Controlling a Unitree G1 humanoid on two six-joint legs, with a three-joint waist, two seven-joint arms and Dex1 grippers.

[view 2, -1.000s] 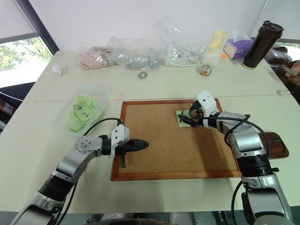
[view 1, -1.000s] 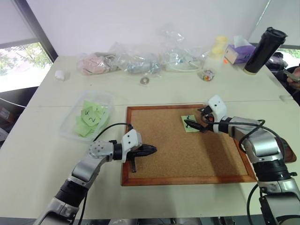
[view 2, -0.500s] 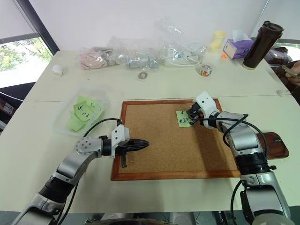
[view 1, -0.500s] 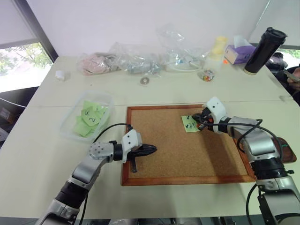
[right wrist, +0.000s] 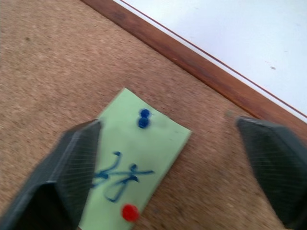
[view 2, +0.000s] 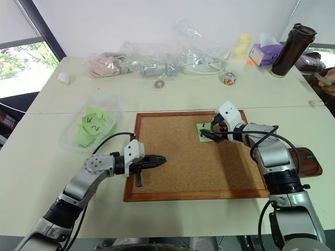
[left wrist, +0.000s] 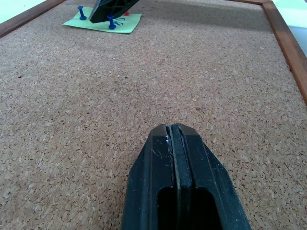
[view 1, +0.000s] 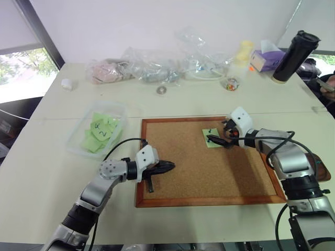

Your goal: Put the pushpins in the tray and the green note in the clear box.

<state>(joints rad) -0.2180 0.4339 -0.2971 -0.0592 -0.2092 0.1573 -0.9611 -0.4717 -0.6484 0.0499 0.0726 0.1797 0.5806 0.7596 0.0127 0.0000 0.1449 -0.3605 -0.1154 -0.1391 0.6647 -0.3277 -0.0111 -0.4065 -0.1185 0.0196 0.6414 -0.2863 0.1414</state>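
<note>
**Desk:** Head view first — where's the green note?

**Me:** I see the green note (view 1: 211, 137) pinned near the far edge of the corkboard (view 1: 199, 167). My right gripper (view 1: 218, 138) sits over it, one finger across the note's near edge. The clear box (view 1: 97, 130), with other green notes inside, lies on the table off the board's left side; the tray (view 2: 305, 162) is behind my right arm, off the board's right side.

**Desk:** Left wrist?

**Me:** My left gripper (left wrist: 172, 143) is pressed together, empty, low over bare cork, well apart from the note.

**Desk:** Right wrist?

**Me:** Fingers spread wide — one over the note's edge, the other past the note, over bare cork. Two pushpins show: a blue pin (right wrist: 143, 118) and a red pin (right wrist: 128, 212).
</note>
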